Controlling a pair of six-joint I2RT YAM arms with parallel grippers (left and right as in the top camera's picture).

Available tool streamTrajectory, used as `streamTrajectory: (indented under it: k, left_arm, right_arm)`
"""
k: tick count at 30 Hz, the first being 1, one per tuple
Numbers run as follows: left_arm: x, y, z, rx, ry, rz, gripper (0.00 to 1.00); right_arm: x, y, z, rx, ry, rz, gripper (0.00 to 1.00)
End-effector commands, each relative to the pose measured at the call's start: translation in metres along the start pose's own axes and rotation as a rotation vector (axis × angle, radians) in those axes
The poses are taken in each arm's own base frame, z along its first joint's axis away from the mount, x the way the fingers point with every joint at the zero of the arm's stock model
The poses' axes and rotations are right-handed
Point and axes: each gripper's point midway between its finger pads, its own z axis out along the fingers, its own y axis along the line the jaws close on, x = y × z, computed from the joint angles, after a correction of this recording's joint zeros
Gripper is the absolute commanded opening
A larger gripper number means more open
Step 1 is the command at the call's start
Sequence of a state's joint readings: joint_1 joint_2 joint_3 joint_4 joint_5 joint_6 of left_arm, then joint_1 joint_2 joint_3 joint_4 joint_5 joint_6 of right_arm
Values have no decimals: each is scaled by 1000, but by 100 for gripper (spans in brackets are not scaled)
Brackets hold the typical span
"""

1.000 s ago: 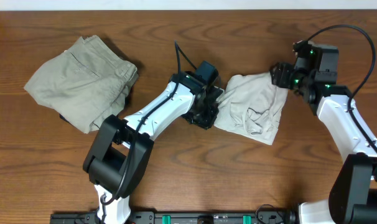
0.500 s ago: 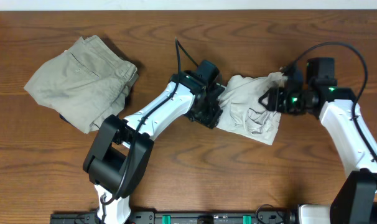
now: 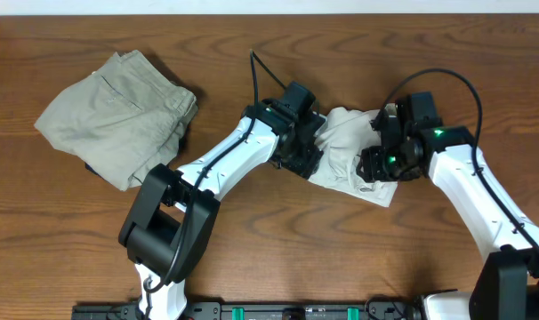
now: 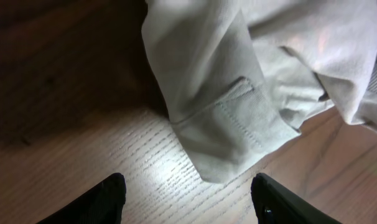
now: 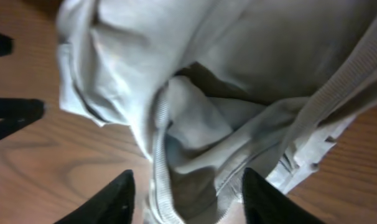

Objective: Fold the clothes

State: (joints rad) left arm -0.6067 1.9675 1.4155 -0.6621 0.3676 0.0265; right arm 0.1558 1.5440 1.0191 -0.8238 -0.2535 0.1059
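The clothes, one pale off-white T-shirt (image 3: 345, 142), lie crumpled on the wooden table between my two arms. My left gripper (image 3: 310, 153) sits at the shirt's left edge. In the left wrist view it (image 4: 187, 202) is open over bare wood, and a stitched hem corner (image 4: 235, 127) lies just ahead of its fingertips. My right gripper (image 3: 374, 162) is down on the shirt's right half. In the right wrist view its (image 5: 188, 202) jaws stand apart, with the ribbed collar and a loose bunch of cloth (image 5: 195, 155) between them.
Khaki-olive trousers (image 3: 118, 111) lie folded at the far left of the table (image 3: 278, 258). The left gripper's dark fingertips (image 5: 14, 115) show at the left edge of the right wrist view, close to the shirt.
My right gripper has moved left and down from the shirt's upper right corner onto the cloth, and its jaws have narrowed. The left gripper has opened. The shirt's right part has bunched leftward.
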Motion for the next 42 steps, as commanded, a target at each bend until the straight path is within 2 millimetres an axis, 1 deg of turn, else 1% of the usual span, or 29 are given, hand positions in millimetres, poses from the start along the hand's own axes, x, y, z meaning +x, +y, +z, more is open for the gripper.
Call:
streamTrajectory:
  k: [1, 4, 5, 6, 8, 9, 12, 15, 17, 19, 21, 24, 26, 29, 30, 31, 33, 34, 36, 38, 42]
  left_arm:
    - [-1, 0, 2, 7, -4, 4, 67]
    - [-2, 0, 4, 7, -7, 5, 67]
    - [-2, 1, 4, 7, -6, 4, 67]
    - [-2, 1, 5, 7, -4, 4, 67]
    - [-1, 1, 7, 7, 0, 3, 67]
    - [-1, 2, 7, 7, 1, 2, 67]
    - [1, 3, 10, 6, 10, -1, 67]
    - [3, 4, 15, 6, 23, -5, 67]
    - [5, 6, 19, 5, 32, -8, 67]
    - [6, 6, 20, 5, 36, -10, 67]
    - [6, 6, 20, 5, 36, -10, 67]
    - [6, 6, 20, 5, 37, -10, 67]
    - [6, 6, 20, 5, 36, -10, 66]
    - [6, 6, 20, 5, 37, -10, 66]
    - [7, 6, 20, 5, 39, -11, 66]
    - [7, 6, 20, 5, 40, -12, 67]
    - [7, 6, 20, 5, 42, -12, 67]
    - [7, 6, 20, 5, 42, -12, 67]
    - [7, 6, 20, 5, 39, -11, 68]
    - [5, 6, 20, 6, 32, -9, 70]
    - [1, 4, 21, 11, 15, -1, 70]
  right_arm:
    - [11, 5, 8, -31, 16, 6, 45]
    - [16, 9, 14, -68, 21, 7, 41]
    - [17, 9, 16, -68, 22, 7, 34]
    - [18, 8, 16, -64, 24, 8, 22]
    - [16, 7, 14, -64, 17, 6, 5]
    - [14, 5, 12, -56, 9, 9, 1]
    - [6, -11, -12, 25, -32, 32, 1]
    - [-3, -25, -50, 107, -104, 57, 1]
    - [-4, -29, -71, 132, -140, 69, 1]
    - [0, -31, -84, 143, -156, 78, 4]
    - [9, -32, -88, 156, -141, 84, 5]
    - [23, -34, -87, 171, -83, 96, 4]
    - [32, -37, -83, 183, -41, 104, 9]
    - [38, -48, -83, 243, -18, 138, 7]
    - [36, -48, -83, 242, -26, 142, 7]
    - [32, -44, -82, 222, -40, 142, 12]
    - [23, -32, -80, 149, -70, 134, 33]
    - [19, -28, -77, 119, -83, 130, 36]
    - [13, -24, -71, 88, -102, 123, 38]
    - [9, -21, -59, 55, -106, 118, 40]
    - [11, -19, -26, 2, -50, 117, 37]
